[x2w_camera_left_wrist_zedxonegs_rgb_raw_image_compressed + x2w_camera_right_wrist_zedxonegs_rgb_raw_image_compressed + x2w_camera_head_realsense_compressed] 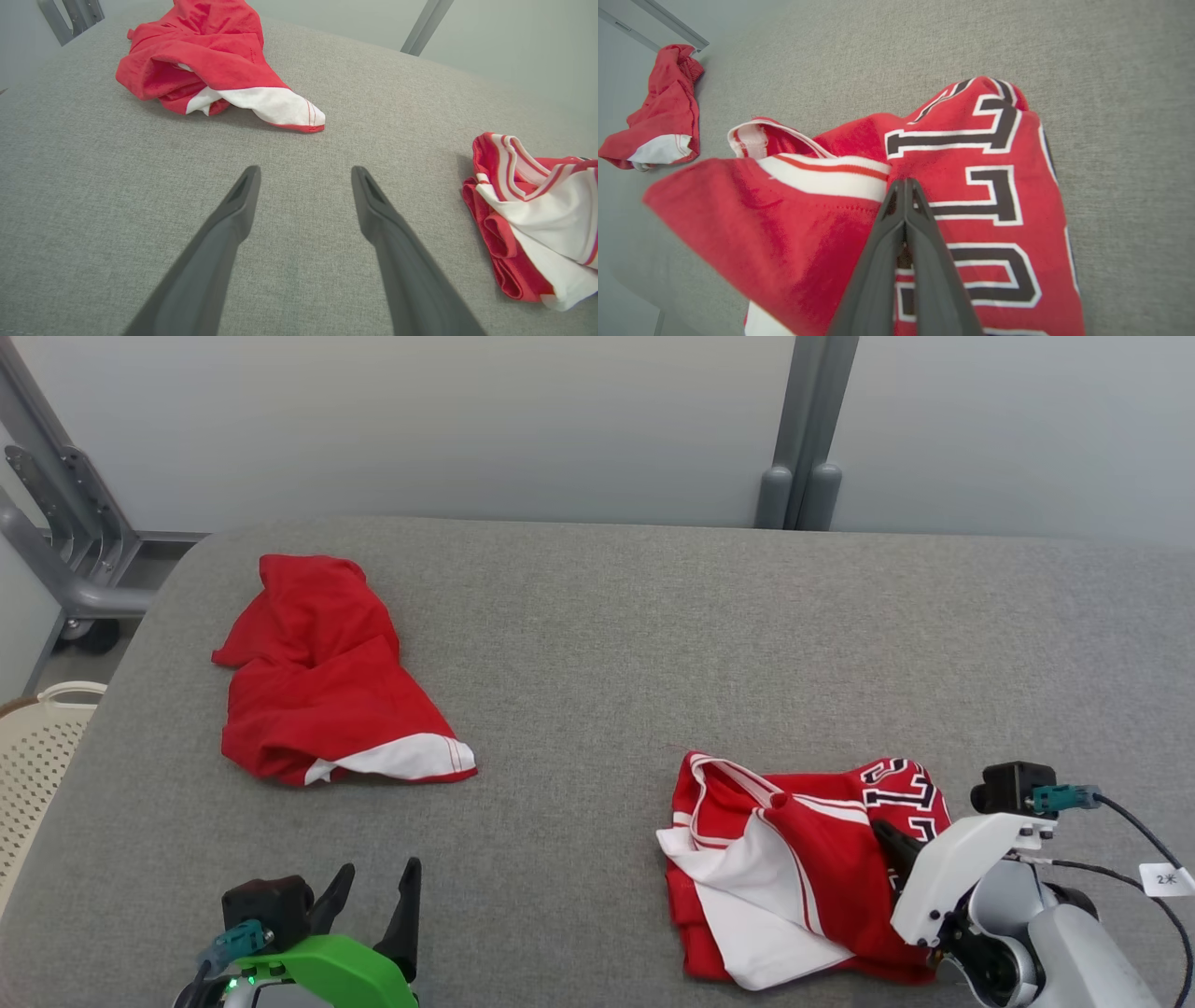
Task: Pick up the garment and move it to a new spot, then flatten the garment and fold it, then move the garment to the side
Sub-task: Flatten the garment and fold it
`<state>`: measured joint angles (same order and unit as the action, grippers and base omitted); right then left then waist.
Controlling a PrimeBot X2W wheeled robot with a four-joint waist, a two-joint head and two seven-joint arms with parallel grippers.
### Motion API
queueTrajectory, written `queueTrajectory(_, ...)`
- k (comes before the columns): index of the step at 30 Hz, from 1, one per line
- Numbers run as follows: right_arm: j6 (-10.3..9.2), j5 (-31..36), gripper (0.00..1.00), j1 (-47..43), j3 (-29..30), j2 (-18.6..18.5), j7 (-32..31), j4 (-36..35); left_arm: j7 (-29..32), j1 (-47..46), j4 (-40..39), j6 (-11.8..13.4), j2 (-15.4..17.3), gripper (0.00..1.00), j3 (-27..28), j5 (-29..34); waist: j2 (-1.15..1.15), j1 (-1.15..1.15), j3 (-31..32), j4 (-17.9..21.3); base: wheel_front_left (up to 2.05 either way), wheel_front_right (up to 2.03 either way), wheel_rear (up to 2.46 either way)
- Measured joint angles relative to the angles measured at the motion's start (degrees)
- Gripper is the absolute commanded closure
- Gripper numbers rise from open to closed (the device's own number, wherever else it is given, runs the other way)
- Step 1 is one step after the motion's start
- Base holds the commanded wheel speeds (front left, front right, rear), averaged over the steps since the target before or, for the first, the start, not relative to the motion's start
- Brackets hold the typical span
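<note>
Lift slow with right gripper clamped together on jersey fold bunched at and beneath fingertips, raise whole bundle clear of grey pad before carrying, leave left gripper spread apart, empty, well aside

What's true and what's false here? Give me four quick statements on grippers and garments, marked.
1. The left gripper is open above the bare grey fabric tabletop. True.
2. The right gripper is open. False: shut, pinching the red jersey with black-and-white lettering.
3. The crumpled red garment with a white hem touches the jersey. False: bare tabletop lies between them.
4. The jersey is bunched, not flattened. True.
</note>
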<state>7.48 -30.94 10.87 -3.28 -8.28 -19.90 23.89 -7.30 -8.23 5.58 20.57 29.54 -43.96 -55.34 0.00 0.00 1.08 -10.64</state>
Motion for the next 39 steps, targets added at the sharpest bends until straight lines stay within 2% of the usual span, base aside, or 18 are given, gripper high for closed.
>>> queueTrajectory(12, 0.00, -3.63, 1.00, -2.12, -9.25, 1.96, -0.97, -3.21, 0.16, 0.00, 0.08, 0.04, 0.04, 0.00, -0.12, -0.15, 0.00, 0.00, -0.03, -0.77, 0.00, 0.00, 0.00)
queueTrajectory(17, 0.00, -6.79, 1.00, -5.49, -16.36, 2.58, -4.24, -8.12, 0.16, 0.04, 0.03, 0.09, 0.11, 0.00, -0.11, -0.54, 0.00, 0.00, -0.08, -0.56, 0.00, 0.00, 0.00)
queueTrajectory(22, 0.00, -8.45, 1.00, -6.11, -21.53, 2.61, -3.75, -10.85, 0.15, 0.03, 0.05, 0.09, 0.16, 0.00, -0.03, -0.57, 0.00, 0.00, -0.23, -0.22, 0.00, 0.00, 0.00)
queueTrajectory(28, 0.00, -10.02, 1.00, -5.86, -22.43, 1.11, -1.48, -12.37, 0.15, 0.03, 0.09, 0.12, 0.16, 0.00, -0.05, -0.57, 0.00, 0.00, 0.03, 0.31, 0.00, 0.00, 0.00)
queueTrajectory(34, 0.00, -9.57, 1.00, -5.13, -19.67, -1.37, -0.07, -14.75, 0.04, 0.07, 0.00, 0.38, 0.22, 0.00, 0.02, -0.81, 0.00, 0.00, 0.30, 1.49, 0.00, 0.00, 0.00)
queueTrajectory(39, 0.00, -8.48, 1.00, -4.95, -17.37, -2.04, 0.78, -16.96, -0.27, 0.08, 0.00, 0.42, 0.21, 0.00, 0.05, -0.91, 0.00, 0.00, 0.39, 2.41, 0.00, 0.00, 0.00)
